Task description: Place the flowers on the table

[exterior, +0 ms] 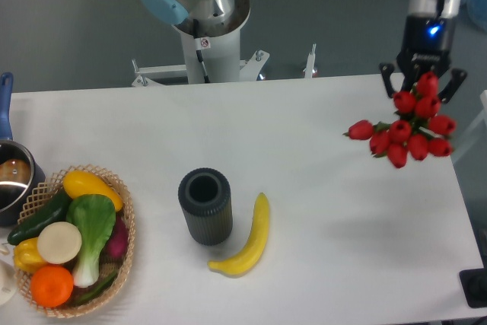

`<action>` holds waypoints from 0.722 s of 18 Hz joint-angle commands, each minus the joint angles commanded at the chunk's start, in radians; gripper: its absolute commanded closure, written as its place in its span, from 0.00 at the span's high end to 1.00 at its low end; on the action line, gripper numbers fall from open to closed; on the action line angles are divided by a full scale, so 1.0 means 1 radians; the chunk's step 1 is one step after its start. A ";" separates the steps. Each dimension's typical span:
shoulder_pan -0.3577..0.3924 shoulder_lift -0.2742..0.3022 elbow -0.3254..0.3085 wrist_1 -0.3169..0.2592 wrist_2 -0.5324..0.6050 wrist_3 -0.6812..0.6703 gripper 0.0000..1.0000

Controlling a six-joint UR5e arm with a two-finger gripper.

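Observation:
The flowers [403,133], a bunch of red tulip buds with a few green leaves, hang in the air over the right end of the white table [319,195]. The buds face the camera and the stems are hidden behind them. My gripper [421,85] sits just behind the top of the bunch, at the table's far right edge, and is shut on the flowers. Its black fingers [387,75] show on either side of the topmost bud.
A dark grey ribbed vase [205,206] stands upright at the table's middle, with a banana [247,240] lying just right of it. A wicker basket [126,215] of vegetables and fruit sits at the front left, and a pot [11,180] at the left edge. The robot's base [207,32] rises behind the table.

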 joint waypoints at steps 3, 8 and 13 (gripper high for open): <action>-0.068 -0.020 0.008 -0.005 0.149 0.000 0.41; -0.187 -0.098 0.040 -0.002 0.349 -0.002 0.35; -0.232 -0.175 0.063 -0.002 0.347 -0.002 0.36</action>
